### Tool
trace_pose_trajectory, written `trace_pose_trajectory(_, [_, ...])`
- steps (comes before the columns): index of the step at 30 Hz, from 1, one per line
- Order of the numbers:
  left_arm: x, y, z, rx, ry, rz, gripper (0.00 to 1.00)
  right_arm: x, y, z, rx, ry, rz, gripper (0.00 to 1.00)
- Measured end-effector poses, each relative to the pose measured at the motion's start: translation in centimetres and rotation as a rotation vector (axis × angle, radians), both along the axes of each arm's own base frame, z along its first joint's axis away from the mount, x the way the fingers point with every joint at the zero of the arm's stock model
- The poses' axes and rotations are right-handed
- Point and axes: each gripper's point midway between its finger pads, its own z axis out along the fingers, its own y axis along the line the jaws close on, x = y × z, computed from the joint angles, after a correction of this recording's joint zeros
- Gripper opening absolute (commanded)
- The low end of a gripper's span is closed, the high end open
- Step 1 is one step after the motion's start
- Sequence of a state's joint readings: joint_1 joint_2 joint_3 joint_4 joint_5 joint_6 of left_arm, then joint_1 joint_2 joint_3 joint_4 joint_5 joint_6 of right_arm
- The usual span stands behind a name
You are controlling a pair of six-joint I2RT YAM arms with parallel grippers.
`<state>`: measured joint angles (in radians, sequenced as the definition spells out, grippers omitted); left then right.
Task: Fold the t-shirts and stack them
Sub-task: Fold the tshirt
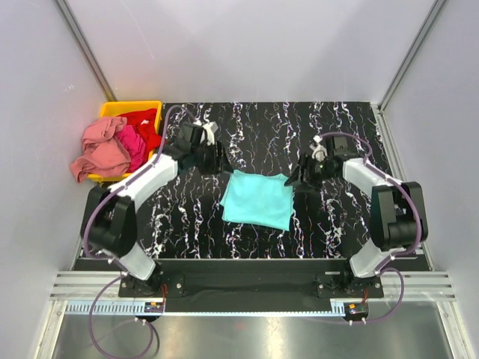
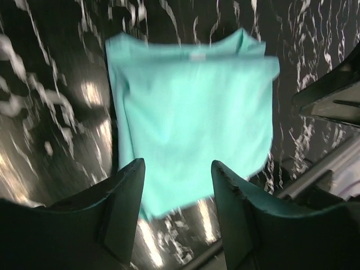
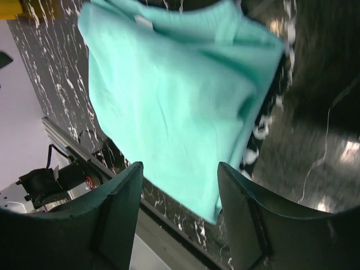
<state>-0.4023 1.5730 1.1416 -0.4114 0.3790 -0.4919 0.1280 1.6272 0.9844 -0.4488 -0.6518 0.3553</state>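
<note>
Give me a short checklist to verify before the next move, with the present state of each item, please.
1. Left tool open, holding nothing: ok.
2. Right tool open, holding nothing: ok.
3. Teal t-shirt folded, lying on the table: ok.
4. Pink t-shirt, magenta t-shirt and red t-shirt folded: not ok, crumpled at the yellow bin.
5. Its sleeves tucked inside the fold: cannot tell.
</note>
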Motion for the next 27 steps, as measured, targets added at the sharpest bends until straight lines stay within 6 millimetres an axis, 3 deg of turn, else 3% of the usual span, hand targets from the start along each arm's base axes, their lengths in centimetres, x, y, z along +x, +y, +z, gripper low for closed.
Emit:
trace_pose_trajectory(2, [2.6, -0.4, -0.4, 0.021, -0.051, -0.064, 0.55, 2.0, 0.3, 0.1, 0.001, -0.041, 0.025, 0.63])
trace_pose_trajectory(4, [3.9, -0.7, -2.0, 0.040, -0.056, -0.126, 0.55, 3.4, 0.4, -0.9, -0.010, -0.045, 0.055, 0.64])
trace_pose_trajectory(9, [3.6, -1.0, -7.0, 0.071, 0.013, -0.236, 0.56, 4.1, -0.1, -4.5, -0.058, 0.015, 0.106, 0.69])
trace_pose_trajectory(13, [3.2, -1.7, -9.5, 0.051, 0.057, -0.297, 0.55, 3.6, -0.2, -5.1, -0.063, 0.029, 0.133, 0.68])
trace_pose_trajectory(19, [3.7, -2.3, -9.8, 0.026, 0.032, -0.326, 0.54, 4.1, -0.4, -5.0, -0.073, -0.005, 0.156, 0.52])
trace_pose_trajectory(24, [4.3, -2.5, -9.4, 0.025, 0.000, -0.335, 0.52, 4.3, -0.5, -5.7, -0.077, -0.005, 0.168, 0.31])
trace_pose_trajectory(26, [4.4, -2.6, -9.3, 0.023, -0.009, -0.336, 0.47, 4.3, -0.6, -5.8, -0.079, -0.004, 0.170, 0.24])
trace_pose_trajectory(27, [4.6, -2.6, -9.3, 0.021, -0.015, -0.336, 0.39, 4.3, -0.6, -5.8, -0.078, -0.007, 0.170, 0.19])
